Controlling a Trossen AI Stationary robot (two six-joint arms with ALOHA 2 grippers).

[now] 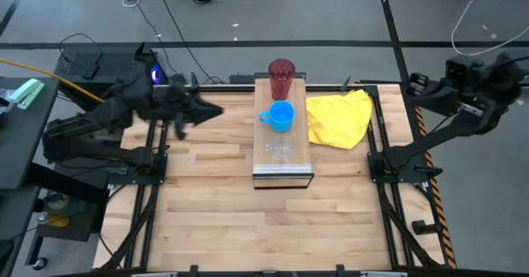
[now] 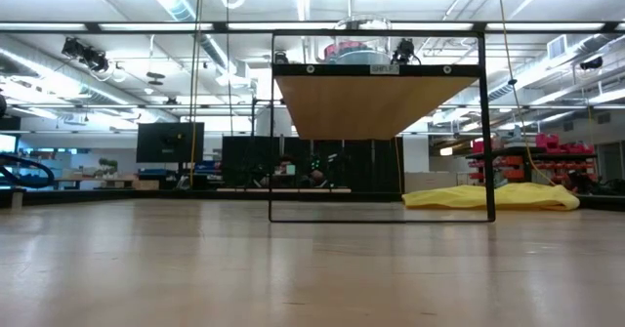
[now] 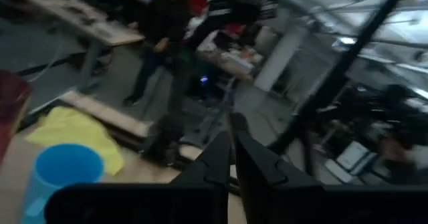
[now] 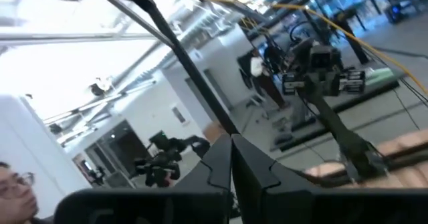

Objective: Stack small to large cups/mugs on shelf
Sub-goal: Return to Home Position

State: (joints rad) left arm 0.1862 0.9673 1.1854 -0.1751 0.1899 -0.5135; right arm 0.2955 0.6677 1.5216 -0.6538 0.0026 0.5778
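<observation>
The left gripper (image 1: pixel 216 109) hangs over the table's far left part, just short of the shelf's left side, its two dark fingers (image 3: pixel 217 158) pressed together tip to tip with nothing between them – the left wrist view shows this plainly. The right gripper (image 1: pixel 412 82) waits folded back off the table's far right corner, and its fingers (image 4: pixel 217 158) likewise meet in a closed point around nothing. Between the two arms stands the long narrow light-wood shelf on its dark metal frame (image 1: pixel 283 172), running from the far edge of the light-wood plank table (image 1: pixel 215 211) towards its middle. All three vessels stand upright in a row on this board, apart from one another: the tall dark red tumbler (image 1: pixel 281 77) at the far end, the bright blue mug with a handle (image 1: pixel 282 116) around the middle, its handle turned towards the left edge of the table, and the small clear glass cup (image 1: pixel 282 150) next along towards the near end, which is bare. A crumpled yellow cloth (image 1: pixel 340 118) lies flat on the table just beside the shelf's right side, towards the far right corner – the low view shows it past the shelf's frame. Beyond the table, in the left wrist view, a person in dark clothes (image 3: pixel 164 30) stands in the room.
</observation>
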